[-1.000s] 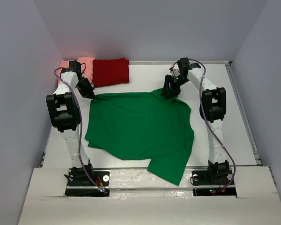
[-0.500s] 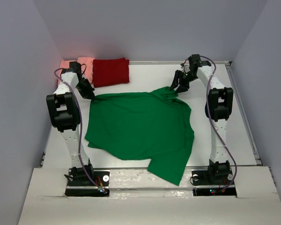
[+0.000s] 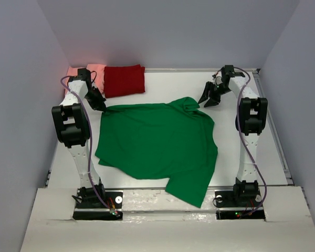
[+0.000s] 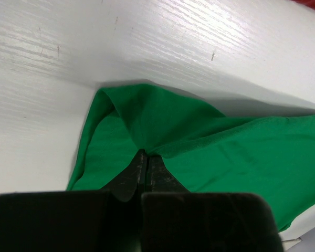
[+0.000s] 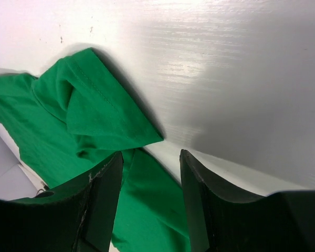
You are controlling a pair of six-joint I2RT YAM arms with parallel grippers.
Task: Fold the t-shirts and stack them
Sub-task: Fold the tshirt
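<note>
Nearest the arm bases, the green t-shirt (image 3: 157, 142) lies spread over the middle of the white table (image 3: 262, 136). It is rumpled and skewed, with one corner trailing to the near edge between the bases. At its far left corner the left gripper (image 3: 98, 102) is pinched together on the fabric. The left wrist view shows the cloth drawn into a peaked fold at the fingertips, a detail the overhead view hides. The right gripper (image 3: 210, 98) hangs off the shirt's far right corner, fingers apart with nothing between them; its wrist view shows a bunched, hemmed fold just beside them. Farthest, at the back left, the dark red t-shirt (image 3: 124, 80) lies folded, touching the folded salmon-pink t-shirt (image 3: 94, 71) on its left.
</note>
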